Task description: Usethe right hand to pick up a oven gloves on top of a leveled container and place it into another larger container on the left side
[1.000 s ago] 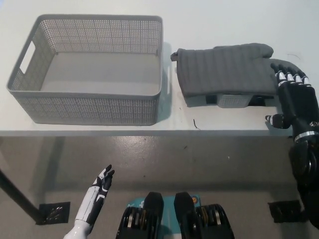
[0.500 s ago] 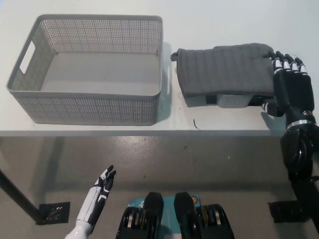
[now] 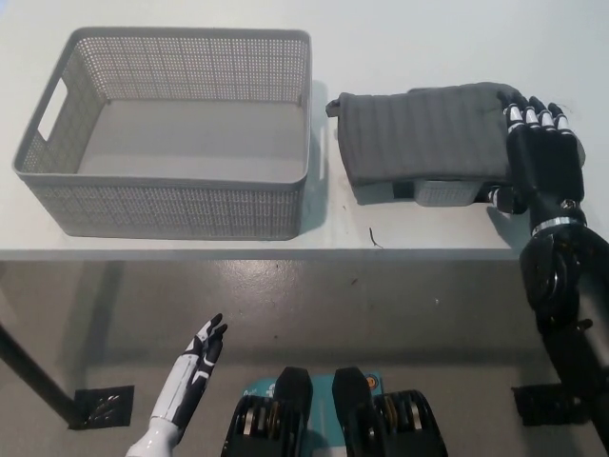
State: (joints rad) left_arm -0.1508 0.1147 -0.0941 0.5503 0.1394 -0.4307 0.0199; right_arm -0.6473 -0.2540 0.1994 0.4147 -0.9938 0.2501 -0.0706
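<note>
The black right hand is resting with fingers spread at the right end of the grey quilted oven glove, gripping nothing. The glove is lying on a low grey container, right of the large grey perforated basket on the white counter. The white left hand is hanging open below the basket.

On the counter, the basket sits at the left. Just right of it, slightly apart, the oven glove lies draped over a low container. The right robot hand is at the glove's right end, possibly touching it. The left robot hand hangs below the counter's front edge.
</note>
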